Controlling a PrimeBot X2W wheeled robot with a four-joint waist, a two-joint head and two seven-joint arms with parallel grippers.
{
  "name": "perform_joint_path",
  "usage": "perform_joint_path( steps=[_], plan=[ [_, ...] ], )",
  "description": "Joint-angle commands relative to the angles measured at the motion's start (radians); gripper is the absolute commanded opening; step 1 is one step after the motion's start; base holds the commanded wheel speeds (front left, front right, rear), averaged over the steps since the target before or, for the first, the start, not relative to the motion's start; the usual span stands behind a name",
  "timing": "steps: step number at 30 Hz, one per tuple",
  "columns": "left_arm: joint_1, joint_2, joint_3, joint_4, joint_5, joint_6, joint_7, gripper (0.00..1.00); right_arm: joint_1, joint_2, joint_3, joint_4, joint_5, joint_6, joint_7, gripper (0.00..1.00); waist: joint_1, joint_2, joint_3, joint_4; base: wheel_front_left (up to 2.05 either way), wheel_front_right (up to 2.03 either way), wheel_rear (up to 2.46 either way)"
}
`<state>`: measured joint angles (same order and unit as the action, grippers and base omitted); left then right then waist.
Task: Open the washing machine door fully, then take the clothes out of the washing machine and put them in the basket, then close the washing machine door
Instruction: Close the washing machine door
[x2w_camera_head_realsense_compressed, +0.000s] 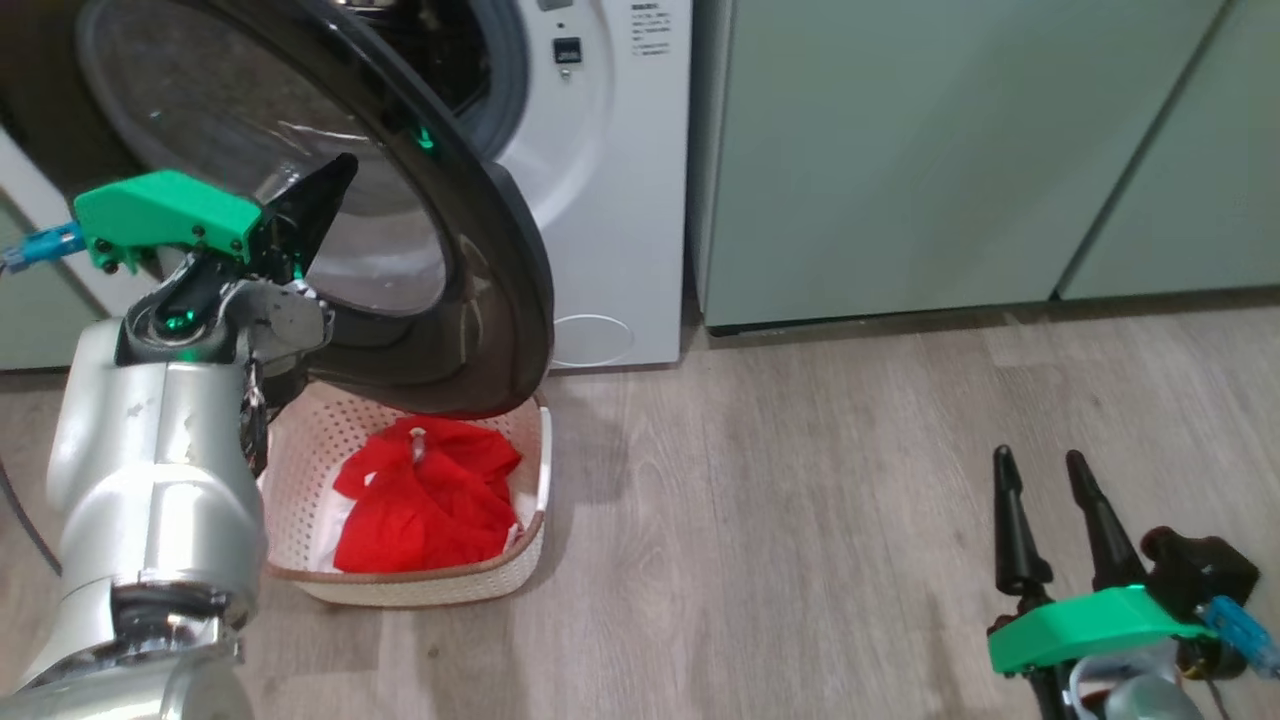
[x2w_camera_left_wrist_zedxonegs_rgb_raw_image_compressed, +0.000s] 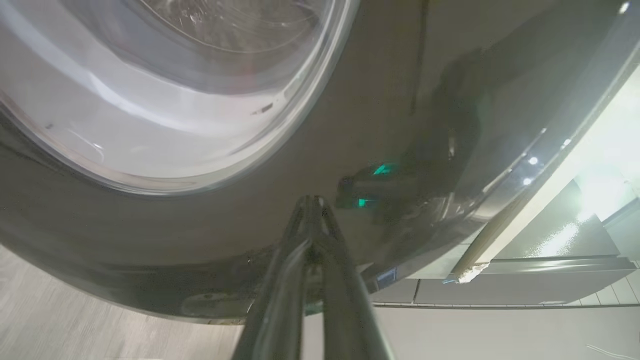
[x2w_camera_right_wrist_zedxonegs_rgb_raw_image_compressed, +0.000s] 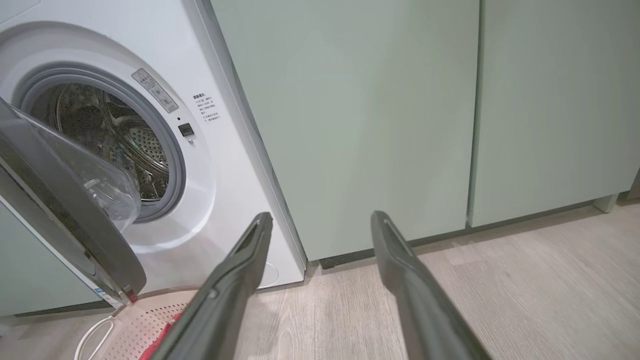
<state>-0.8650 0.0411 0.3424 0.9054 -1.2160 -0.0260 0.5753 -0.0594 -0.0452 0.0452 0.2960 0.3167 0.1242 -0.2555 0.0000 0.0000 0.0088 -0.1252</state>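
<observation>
Washing machine (x2w_camera_head_realsense_compressed: 610, 200) sits ahead-left of the right hand (x2w_camera_head_realsense_compressed: 1040, 458), drum mouth facing out. Washing machine door (x2w_camera_head_realsense_compressed: 490, 300) stands partway open, glossy outer face toward the left hand (x2w_camera_left_wrist_zedxonegs_rgb_raw_image_compressed: 312, 205). That hand's fingers are pinched together, holding nothing, tips at the black rim under the window; contact hard to tell. Right wrist view gets the door edge-on, its clear bowl bulging toward the steel drum (x2w_camera_right_wrist_zedxonegs_rgb_raw_image_compressed: 115, 135). Basket (x2w_camera_head_realsense_compressed: 300, 470) sits below the left hand, under the door, long axis running along the machine's front. The rim hides its far end, the forearm its left side. Clothes (x2w_camera_head_realsense_compressed: 430, 500) lie heaped inside, red. Right hand spread wide, empty, pointing at the green cabinets (x2w_camera_right_wrist_zedxonegs_rgb_raw_image_compressed: 375, 125).
</observation>
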Motion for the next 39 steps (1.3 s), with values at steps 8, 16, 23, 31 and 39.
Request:
perform_joint_path(
  steps=[8,16,23,31,39],
  plan=[
    [0.074,0.108,-0.046,-0.039,0.112,-0.077,-0.094,1.00,-0.027,-0.005,-0.009,-0.047,-0.002,0.007,-0.006,1.00,0.0000,0.0000,-0.031,0.056,0.00,0.00,0.00],
    [0.268,0.203,-0.201,-0.179,0.290,-0.104,-0.363,1.00,-0.026,-0.005,-0.025,-0.077,-0.004,0.007,-0.006,1.00,0.0000,0.0000,-0.044,0.097,0.00,0.00,0.00],
    [0.428,0.303,-0.416,-0.294,0.361,-0.104,-0.638,1.00,-0.020,-0.005,-0.030,-0.086,-0.003,0.007,-0.006,1.00,0.0000,0.0000,-0.045,0.120,0.00,0.00,0.00],
    [0.510,0.377,-0.536,-0.302,0.472,-0.105,-0.836,1.00,-0.004,-0.005,-0.035,-0.093,0.007,0.007,-0.006,1.00,0.0000,0.0000,-0.044,0.126,0.00,0.00,0.00],
    [0.654,0.280,-0.371,-0.479,0.682,-0.105,-0.837,1.00,0.011,-0.005,-0.026,-0.087,0.024,0.007,-0.006,1.00,0.0000,0.0000,-0.035,0.120,0.00,0.00,0.00]
  ],
)
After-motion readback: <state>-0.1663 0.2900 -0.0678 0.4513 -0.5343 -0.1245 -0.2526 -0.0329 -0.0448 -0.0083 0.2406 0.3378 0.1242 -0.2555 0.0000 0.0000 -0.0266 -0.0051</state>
